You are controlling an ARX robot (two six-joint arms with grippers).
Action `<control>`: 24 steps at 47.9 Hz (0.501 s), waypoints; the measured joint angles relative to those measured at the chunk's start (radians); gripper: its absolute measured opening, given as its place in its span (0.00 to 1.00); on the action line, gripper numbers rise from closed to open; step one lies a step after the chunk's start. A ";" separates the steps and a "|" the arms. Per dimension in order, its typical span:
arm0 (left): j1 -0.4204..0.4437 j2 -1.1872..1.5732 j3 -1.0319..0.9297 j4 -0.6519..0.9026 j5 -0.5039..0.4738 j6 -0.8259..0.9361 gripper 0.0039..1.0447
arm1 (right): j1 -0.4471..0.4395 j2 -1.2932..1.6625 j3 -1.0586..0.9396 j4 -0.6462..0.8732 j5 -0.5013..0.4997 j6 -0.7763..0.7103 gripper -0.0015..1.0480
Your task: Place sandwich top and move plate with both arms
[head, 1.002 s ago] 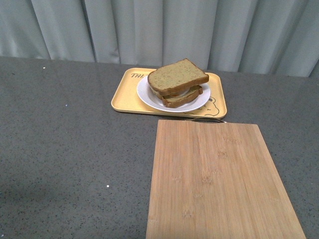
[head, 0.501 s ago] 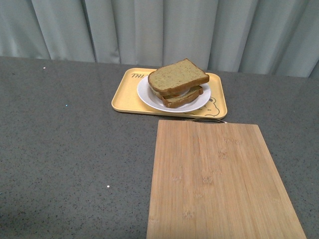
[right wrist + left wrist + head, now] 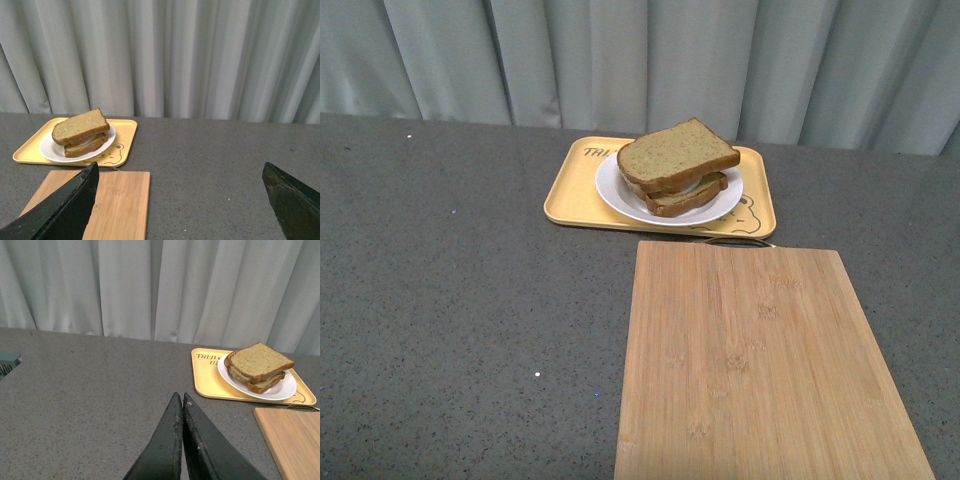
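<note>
I am seeing the sandwich top [image 3: 677,153] already sitting on the egg slice, on the plate [image 3: 620,195] inside the yellow tray [image 3: 568,195], just beyond the cutting board [image 3: 760,360]. My left gripper [image 3: 181,402] is pinched closed; my right gripper [image 3: 180,172] is gaping wide. Both are hanging well back. I am worrying that uneven lifting tilts the plate and slides the top slice off.

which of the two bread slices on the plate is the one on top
The sandwich top, the plain slice whose whole speckled face shows. The lower slice sits on the plate, with only its crust edge peeking out beneath pale filling.
</note>
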 joint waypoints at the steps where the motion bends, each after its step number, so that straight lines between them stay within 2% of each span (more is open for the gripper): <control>1: 0.000 -0.018 0.000 -0.016 0.000 0.000 0.03 | 0.000 0.000 0.000 0.000 0.000 0.000 0.91; 24: 0.000 -0.220 0.000 -0.210 0.000 0.000 0.03 | 0.000 0.000 0.000 0.000 0.000 0.000 0.91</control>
